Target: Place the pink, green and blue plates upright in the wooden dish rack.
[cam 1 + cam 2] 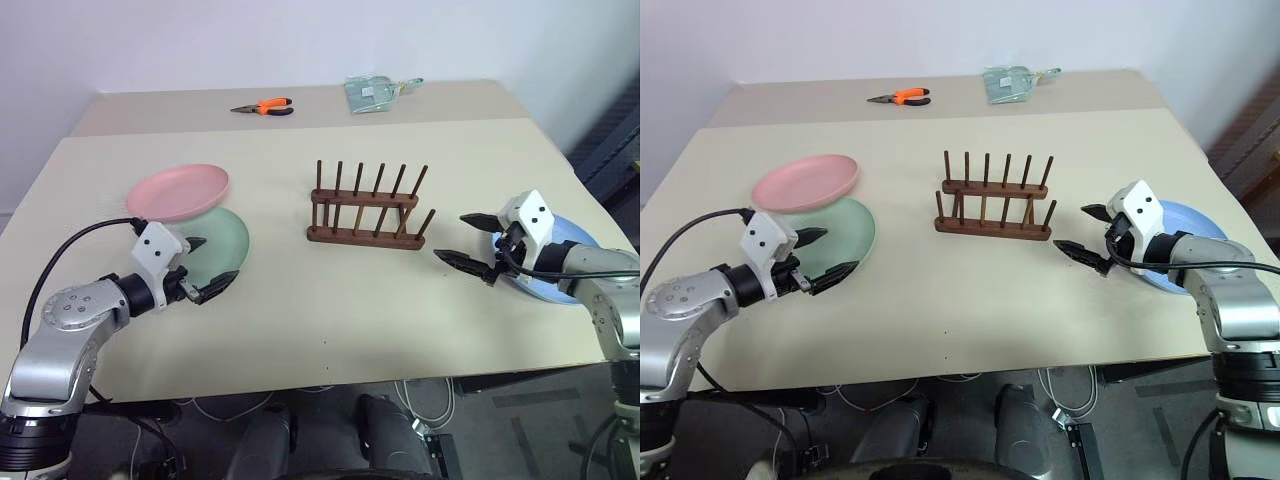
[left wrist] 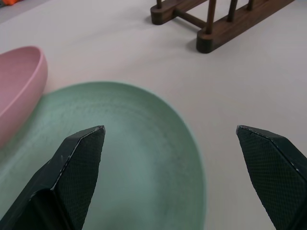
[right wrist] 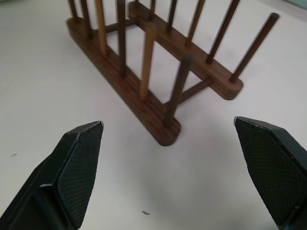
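The wooden dish rack [image 1: 366,212] stands empty in the middle of the table, its pegs upright. At the left lies the pink plate [image 1: 178,191], its near edge resting over the green plate [image 1: 222,243]. My left gripper [image 1: 207,268] hovers open over the green plate's near rim, pointing toward the rack. The blue plate [image 1: 1193,228] lies flat at the right edge, partly hidden by my right arm. Open as well, my right gripper [image 1: 465,240] sits just left of the blue plate and faces the rack's right end [image 3: 163,120].
Orange-handled pliers [image 1: 264,107] and a clear bag [image 1: 374,92] lie on the far strip of the table. A black cable [image 1: 70,250] loops from my left arm. The table's front edge runs close below both arms.
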You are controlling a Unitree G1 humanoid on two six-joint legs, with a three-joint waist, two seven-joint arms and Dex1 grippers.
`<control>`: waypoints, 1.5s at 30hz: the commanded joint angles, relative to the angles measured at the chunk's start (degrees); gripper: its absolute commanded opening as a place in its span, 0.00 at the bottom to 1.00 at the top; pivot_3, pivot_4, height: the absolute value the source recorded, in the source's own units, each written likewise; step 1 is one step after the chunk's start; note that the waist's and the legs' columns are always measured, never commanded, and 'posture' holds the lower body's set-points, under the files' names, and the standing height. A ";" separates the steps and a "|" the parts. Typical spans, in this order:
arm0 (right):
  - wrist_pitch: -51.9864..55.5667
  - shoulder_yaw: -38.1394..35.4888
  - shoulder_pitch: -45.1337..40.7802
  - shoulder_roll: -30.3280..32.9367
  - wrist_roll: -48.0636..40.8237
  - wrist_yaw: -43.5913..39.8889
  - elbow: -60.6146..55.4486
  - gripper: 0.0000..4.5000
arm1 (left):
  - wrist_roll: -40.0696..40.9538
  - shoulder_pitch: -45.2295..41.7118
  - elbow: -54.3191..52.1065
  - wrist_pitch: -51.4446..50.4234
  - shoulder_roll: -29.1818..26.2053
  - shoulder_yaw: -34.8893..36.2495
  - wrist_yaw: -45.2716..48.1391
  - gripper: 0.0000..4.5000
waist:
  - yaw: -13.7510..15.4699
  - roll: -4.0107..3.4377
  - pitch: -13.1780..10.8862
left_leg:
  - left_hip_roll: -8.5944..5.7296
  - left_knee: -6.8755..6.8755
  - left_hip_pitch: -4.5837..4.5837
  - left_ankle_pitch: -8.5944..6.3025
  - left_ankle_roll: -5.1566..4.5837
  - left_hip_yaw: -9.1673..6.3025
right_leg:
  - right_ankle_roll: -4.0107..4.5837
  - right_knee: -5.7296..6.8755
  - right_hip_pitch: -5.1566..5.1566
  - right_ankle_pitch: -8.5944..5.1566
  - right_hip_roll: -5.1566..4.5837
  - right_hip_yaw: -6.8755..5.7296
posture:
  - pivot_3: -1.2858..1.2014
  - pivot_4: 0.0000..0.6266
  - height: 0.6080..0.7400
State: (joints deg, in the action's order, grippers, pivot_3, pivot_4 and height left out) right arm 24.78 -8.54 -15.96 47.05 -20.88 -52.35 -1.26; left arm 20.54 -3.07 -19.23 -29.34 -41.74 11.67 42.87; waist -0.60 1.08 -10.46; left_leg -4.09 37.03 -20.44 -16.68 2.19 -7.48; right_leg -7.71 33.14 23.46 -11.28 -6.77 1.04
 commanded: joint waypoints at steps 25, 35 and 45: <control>-1.42 -3.71 10.65 -5.69 2.05 10.18 -14.45 0.99 | -17.26 -52.77 69.94 28.62 20.46 -25.49 21.19 1.00 | 1.41 0.10 0.00 | -0.14 0.10 -0.11 0.02 -0.01 -0.07 | -0.13 -0.03 -0.03 0.27 0.03 -0.10 | 0.52 0.24 1.00; 0.52 -6.73 15.41 -6.21 1.15 13.73 -20.27 1.00 | -20.69 -57.07 80.23 32.52 26.48 -24.78 21.14 0.50 | 0.98 0.12 0.00 | -0.09 0.08 -0.03 0.01 -0.03 0.01 | -0.40 0.00 -0.03 0.16 0.02 -0.06 | 0.52 0.24 1.00; -0.39 -5.16 11.82 -5.13 1.95 12.22 -16.91 1.00 | -20.40 -53.84 76.91 34.33 24.50 -22.65 20.96 0.16 | 1.12 0.13 -0.01 | -0.09 0.11 -0.01 0.01 -0.03 -0.01 | -0.40 0.03 -0.05 0.17 0.03 -0.06 | 0.52 0.24 1.00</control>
State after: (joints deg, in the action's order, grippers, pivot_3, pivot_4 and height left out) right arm 25.39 -13.33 -3.28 41.21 -18.92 -39.87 -17.94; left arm -0.45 -57.55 59.47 5.05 -15.99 -12.21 63.25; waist 0.52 1.21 -10.47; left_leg -4.17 37.13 -20.44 -16.67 2.16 -7.49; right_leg -8.12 33.17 23.41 -11.11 -6.74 0.97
